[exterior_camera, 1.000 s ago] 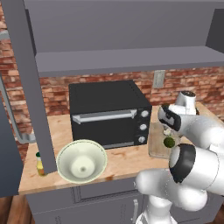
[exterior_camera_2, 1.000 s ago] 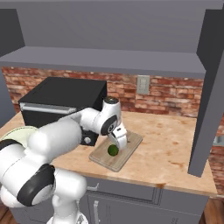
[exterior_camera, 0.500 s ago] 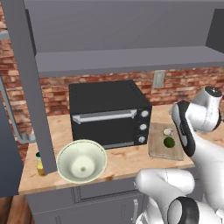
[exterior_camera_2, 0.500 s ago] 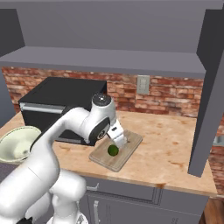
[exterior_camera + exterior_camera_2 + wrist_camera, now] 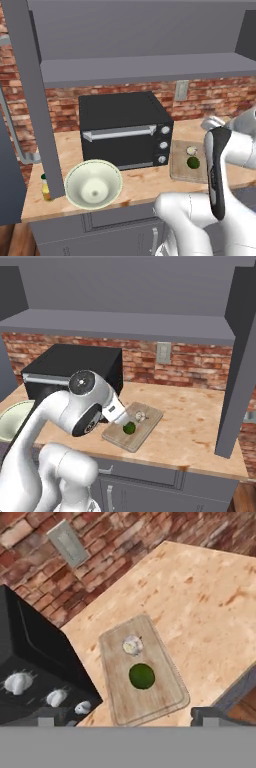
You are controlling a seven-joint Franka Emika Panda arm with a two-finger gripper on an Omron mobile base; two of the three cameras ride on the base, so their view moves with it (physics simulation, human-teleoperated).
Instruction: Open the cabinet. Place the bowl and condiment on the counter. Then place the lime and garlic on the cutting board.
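The cabinet (image 5: 150,67) stands open, its doors (image 5: 240,356) swung out at both sides. The cream bowl (image 5: 93,183) and the small yellow condiment (image 5: 45,186) stand on the counter (image 5: 145,185) at the left front. On the cutting board (image 5: 145,431), right of the oven, lie the lime (image 5: 129,428) and the garlic (image 5: 140,416), which touches nothing. The hand view looks down on the lime (image 5: 142,676) and garlic (image 5: 132,645). My gripper (image 5: 125,718) hangs open above the board's near end, holding nothing.
A black oven (image 5: 122,130) stands at the back of the counter, just left of the board. A wall outlet (image 5: 163,352) sits on the brick wall behind. Grey drawer fronts (image 5: 150,486) run under the counter edge. My bent arm (image 5: 215,170) crowds the lower right of the left base view.
My hand has lifted up and back from the cutting board, and the elbow has swung toward the cameras. The garlic and lime lie still on the board.
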